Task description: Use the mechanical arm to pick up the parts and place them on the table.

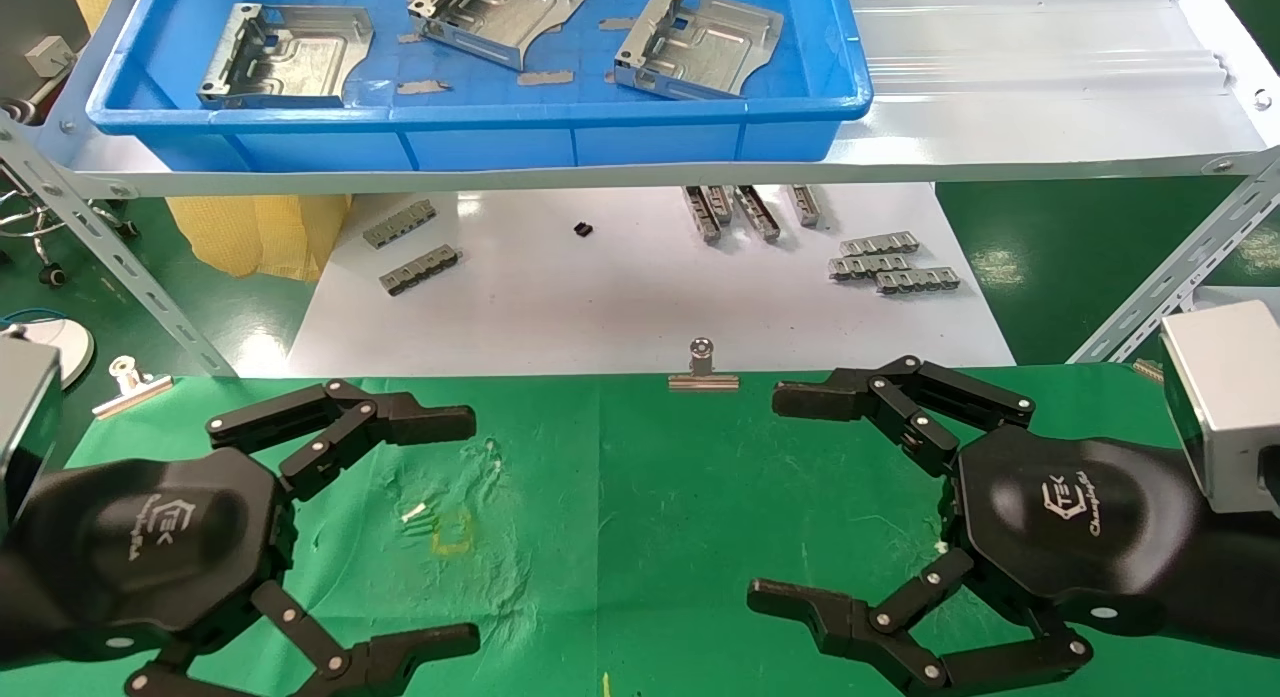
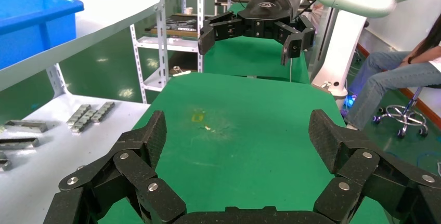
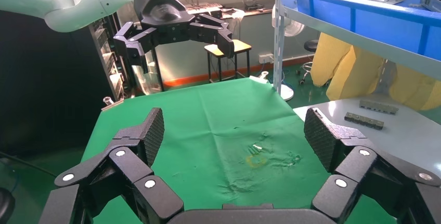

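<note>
Three silvery stamped metal parts lie in the blue tray (image 1: 480, 112) on the upper shelf: one at the left (image 1: 285, 57), one in the middle (image 1: 495, 17), one at the right (image 1: 695, 42). My left gripper (image 1: 450, 522) is open and empty, well above the left of the green-cloth table (image 1: 640, 497). My right gripper (image 1: 785, 497) is open and empty over the table's right side. The two face each other. The left wrist view shows the right gripper (image 2: 249, 39) far off, and the right wrist view shows the left gripper (image 3: 177, 42). A yellow mark (image 1: 452, 532) is on the cloth.
A white sheet (image 1: 620, 297) below the shelf holds several small grey ridged strips (image 1: 890, 262). Silver binder clips sit on the cloth's far edge (image 1: 703, 367) and at its left corner (image 1: 130, 382). Angled metal shelf struts stand at the left (image 1: 110, 252) and right (image 1: 1170, 287).
</note>
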